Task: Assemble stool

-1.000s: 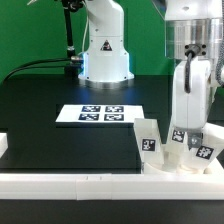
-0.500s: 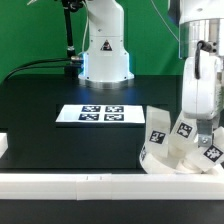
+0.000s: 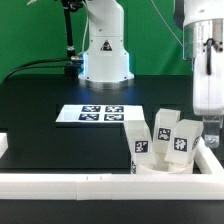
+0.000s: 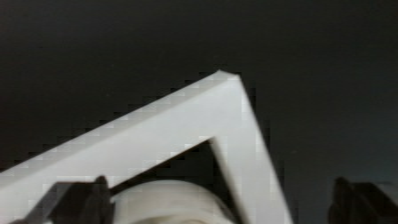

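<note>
- The stool (image 3: 163, 150) sits on the dark desk (image 3: 40, 110) at the exterior view's right, tucked into the corner formed by the white border rails (image 3: 80, 182).
- Its seat ring (image 3: 165, 165) lies flat, and three legs (image 3: 163, 126) stand up from it with their square tags facing the exterior camera.
- Each leg's long axis runs roughly vertical, so the stool stands upside down with its feet pointing up. The leg on the exterior view's left looks slightly tilted. Whether every leg is fully home in its socket cannot be told.
- The tool (image 3: 209, 125) hangs above the stool and a little to the exterior view's right, just beside the nearest leg. In the wrist view its two dark fingertips (image 4: 71, 200) stand wide apart and clamp nothing. A rounded white part shows between them, nearer one tip and free of the other.
- Risk: the tool is close to the nearest leg, so a sideways move at this height could clip it and lever it out of its socket.
- Risk: a half-seated leg could lean or drop out if the seat ring is nudged.
- Risk: pushing down off-centre could rock the seat ring against the rails and jam it.
- The marker board (image 3: 100, 115) lies well apart, out of harm's way.
</note>
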Robot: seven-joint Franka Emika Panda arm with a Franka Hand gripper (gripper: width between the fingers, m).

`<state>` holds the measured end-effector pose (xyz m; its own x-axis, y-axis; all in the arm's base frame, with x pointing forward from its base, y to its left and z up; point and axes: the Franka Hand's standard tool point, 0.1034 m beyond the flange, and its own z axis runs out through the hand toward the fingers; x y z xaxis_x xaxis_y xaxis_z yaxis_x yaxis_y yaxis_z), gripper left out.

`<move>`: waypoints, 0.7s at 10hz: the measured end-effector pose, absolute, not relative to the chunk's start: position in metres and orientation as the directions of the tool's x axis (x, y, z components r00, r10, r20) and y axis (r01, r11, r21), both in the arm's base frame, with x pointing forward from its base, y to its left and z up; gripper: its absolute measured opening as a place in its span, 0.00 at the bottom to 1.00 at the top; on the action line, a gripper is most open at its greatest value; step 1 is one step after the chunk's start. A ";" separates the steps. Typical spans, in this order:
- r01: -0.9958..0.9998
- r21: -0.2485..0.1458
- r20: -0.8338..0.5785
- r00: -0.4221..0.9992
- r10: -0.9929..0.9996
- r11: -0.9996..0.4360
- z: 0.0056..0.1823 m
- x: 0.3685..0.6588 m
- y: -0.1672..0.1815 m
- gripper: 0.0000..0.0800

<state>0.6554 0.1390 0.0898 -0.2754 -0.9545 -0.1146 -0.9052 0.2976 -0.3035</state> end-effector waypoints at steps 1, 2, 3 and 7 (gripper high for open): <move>-0.929 -0.327 -0.087 -0.154 -0.984 0.174 0.101 0.659 0.137 0.81; -0.937 -0.341 -0.061 -0.050 -0.997 0.068 0.112 0.661 0.136 0.81; -0.944 -0.317 -0.023 0.108 -0.994 -0.095 0.120 0.660 0.139 0.81; -0.834 -0.285 0.106 0.463 -0.880 -0.473 0.120 0.664 0.136 0.81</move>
<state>0.6642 0.1365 0.1200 0.4632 -0.8800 0.1056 -0.8337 -0.4730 -0.2850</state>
